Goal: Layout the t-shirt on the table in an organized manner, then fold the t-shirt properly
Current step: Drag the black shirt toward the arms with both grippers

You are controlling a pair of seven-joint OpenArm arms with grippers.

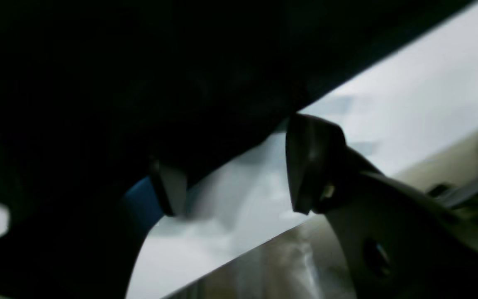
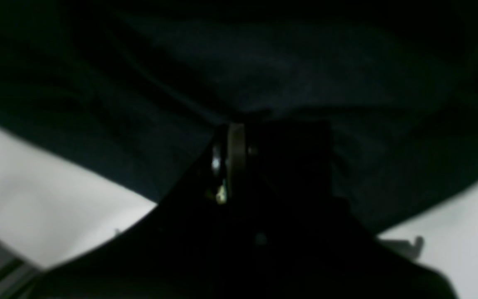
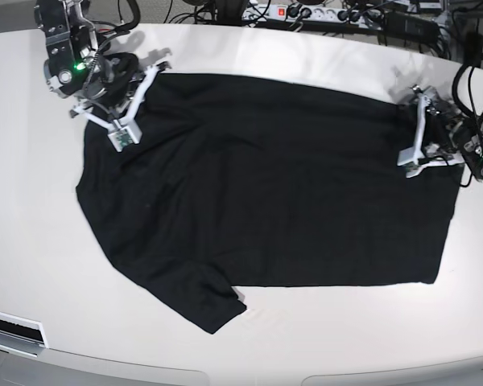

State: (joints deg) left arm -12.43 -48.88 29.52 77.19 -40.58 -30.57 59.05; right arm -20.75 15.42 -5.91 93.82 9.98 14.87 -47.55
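Observation:
The black t-shirt [image 3: 266, 185] lies spread sideways on the off-white table [image 3: 322, 338], one sleeve pointing to the near left and the hem to the right. My right gripper [image 3: 142, 92] sits at the shirt's far-left corner. In the right wrist view its fingers [image 2: 230, 137] are shut together with t-shirt [image 2: 264, 70] fabric bunched at their tips. My left gripper [image 3: 414, 133] rests at the far-right corner of the hem. It stands open in the left wrist view, its fingertips [image 1: 305, 166] at the edge of the t-shirt [image 1: 160, 83] over the table [image 1: 409, 95].
A power strip [image 3: 306, 14] and cables run along the table's back edge. A dark slot [image 3: 12, 326] sits at the near-left rim. The table's curved front edge is close below the shirt's sleeve.

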